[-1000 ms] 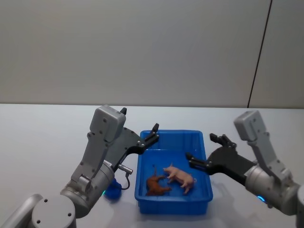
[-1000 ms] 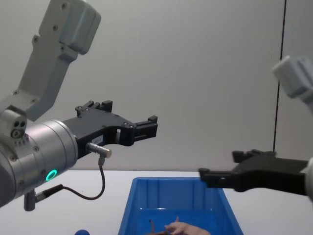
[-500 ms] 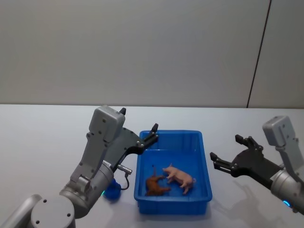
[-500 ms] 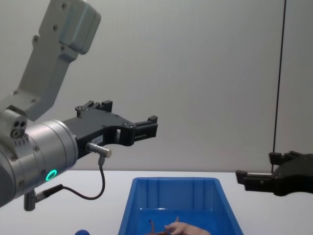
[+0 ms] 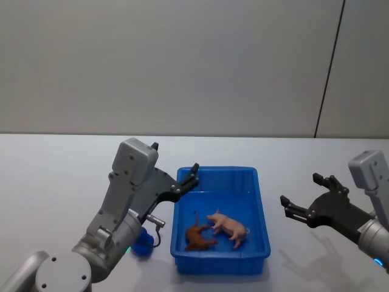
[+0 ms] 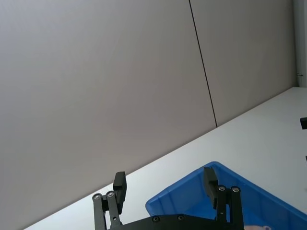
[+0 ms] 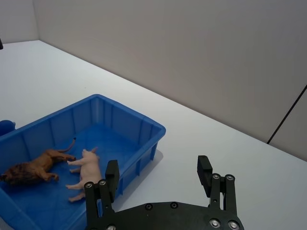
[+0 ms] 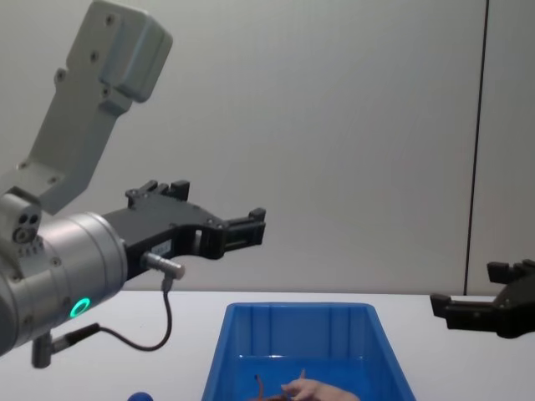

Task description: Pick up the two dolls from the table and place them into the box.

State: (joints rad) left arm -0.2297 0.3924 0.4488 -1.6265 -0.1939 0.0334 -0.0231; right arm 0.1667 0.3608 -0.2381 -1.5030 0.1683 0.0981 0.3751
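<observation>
Blue box (image 5: 220, 180) (two dolls (image 5: 230, 226) inside)

The box (image 5: 219, 264) is bright blue. Of the dolls, the pink doll (image 5: 230, 226) is pale pink and the brown doll (image 5: 199, 237) is reddish-brown. The counter (image 5: 55, 176) is plain white. The left pincer (image 6: 164, 179) and right pincer (image 7: 158, 167) are black. The arm housings (image 5: 134, 159) are light grey.

Chest cam crops box (image 8: 301, 330) & pink doll (image 8: 315, 390).
</observation>
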